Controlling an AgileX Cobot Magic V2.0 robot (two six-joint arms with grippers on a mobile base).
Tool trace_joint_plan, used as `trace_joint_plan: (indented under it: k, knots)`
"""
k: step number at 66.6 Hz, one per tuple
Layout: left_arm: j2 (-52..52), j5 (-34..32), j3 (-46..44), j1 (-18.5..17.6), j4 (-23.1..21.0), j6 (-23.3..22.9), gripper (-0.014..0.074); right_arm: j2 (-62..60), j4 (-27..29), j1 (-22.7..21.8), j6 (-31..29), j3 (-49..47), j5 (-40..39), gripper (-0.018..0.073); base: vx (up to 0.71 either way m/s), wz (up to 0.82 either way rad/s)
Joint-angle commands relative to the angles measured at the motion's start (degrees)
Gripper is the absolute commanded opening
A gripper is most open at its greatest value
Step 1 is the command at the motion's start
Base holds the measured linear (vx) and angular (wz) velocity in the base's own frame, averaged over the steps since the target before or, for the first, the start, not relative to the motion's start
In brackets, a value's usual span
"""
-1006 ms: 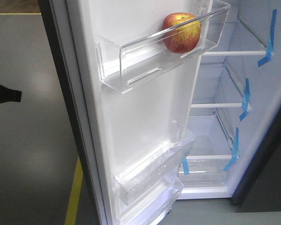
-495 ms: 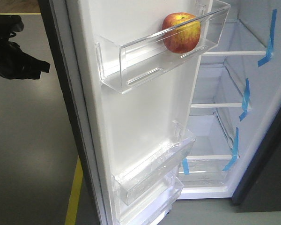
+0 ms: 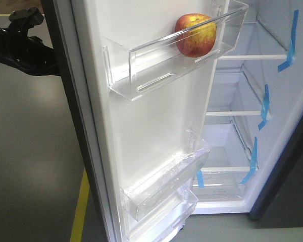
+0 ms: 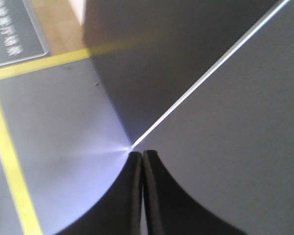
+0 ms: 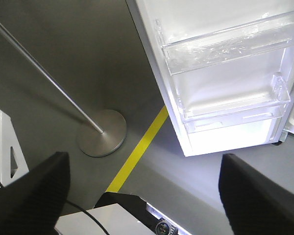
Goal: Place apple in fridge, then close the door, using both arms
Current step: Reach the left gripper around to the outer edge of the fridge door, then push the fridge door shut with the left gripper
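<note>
L gripper [image 4: 141, 154]: fingers [image 4: 130, 196] pressed together, tips right by the dark grey outer face of the door [image 4: 225, 122] at its bright edge line; contact can't be told. Open floor [image 4: 63, 147] w/ yellow tape [image 4: 12, 166] lies left of them. Beyond is a grey sign [image 4: 12, 29], writing too blurred to read. R gripper [image 5: 144, 161]: fingers [image 5: 34, 196] spread wide, empty, well apart from the door's lower bins [image 5: 230, 44] ahead; metal stand [image 5: 102, 133] ahead-left. Apple [image 3: 195, 35] sits in the upper door bin [image 3: 141, 65]. Fridge [image 3: 232, 136] stands open, blue tape strips [image 3: 292, 38] on shelf ends.
</note>
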Motion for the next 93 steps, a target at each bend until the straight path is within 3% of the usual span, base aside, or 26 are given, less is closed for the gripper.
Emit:
trace_joint_plan:
  k: [1, 59, 80, 93]
  knots:
    - [-2.93, -0.94, -1.79, -1.58, -3.17, 0.99, -0.0006, 0.72, 1.72, -0.09, -0.21, -1.32, -2.65, 0.059, 0.0, 0.0]
    - [-2.93, -1.92, -1.79, -19.1, -3.21, 4.38, -0.0006, 0.72, 1.72, -0.09, -0.21, -1.32, -2.65, 0.059, 0.0, 0.0]
    - [-2.93, -7.02, -1.79, -26.55, -3.28, 5.45, -0.0006, 0.72, 1.72, -0.09, -0.21, -1.32, -2.65, 0.059, 0.0, 0.0]
    - [-2.93, -10.62, -1.79, -31.47, -8.77, 11.43, -0.0006, 0.72, 1.72, -0.09, -0.21, -1.32, -2.65, 0.059, 0.0, 0.0]
